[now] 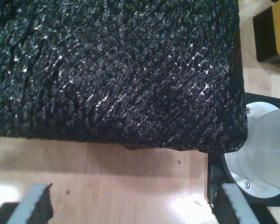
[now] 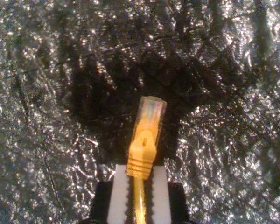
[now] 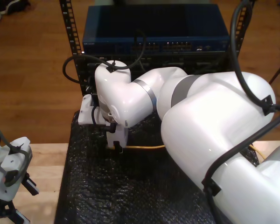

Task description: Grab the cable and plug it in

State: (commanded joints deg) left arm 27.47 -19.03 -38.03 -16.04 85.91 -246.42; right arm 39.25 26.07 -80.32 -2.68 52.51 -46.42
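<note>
Cable (image 2: 142, 154) apparently clamped in second pincer (image 2: 140, 186)

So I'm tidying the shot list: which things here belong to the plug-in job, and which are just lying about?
Belongs to the job:
- cable, clear plug forward
- my second gripper, shut on it
- blue switch in the rack, rows of ports

Just lying about:
- black mat
- yellow-and-black box
- my first gripper, open above bare wood

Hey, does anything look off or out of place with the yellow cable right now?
Nothing stands out. My second gripper holds the yellow network cable just behind its clear plastic plug, which points straight out over the black textured mat, undamaged as far as I can see.
</note>
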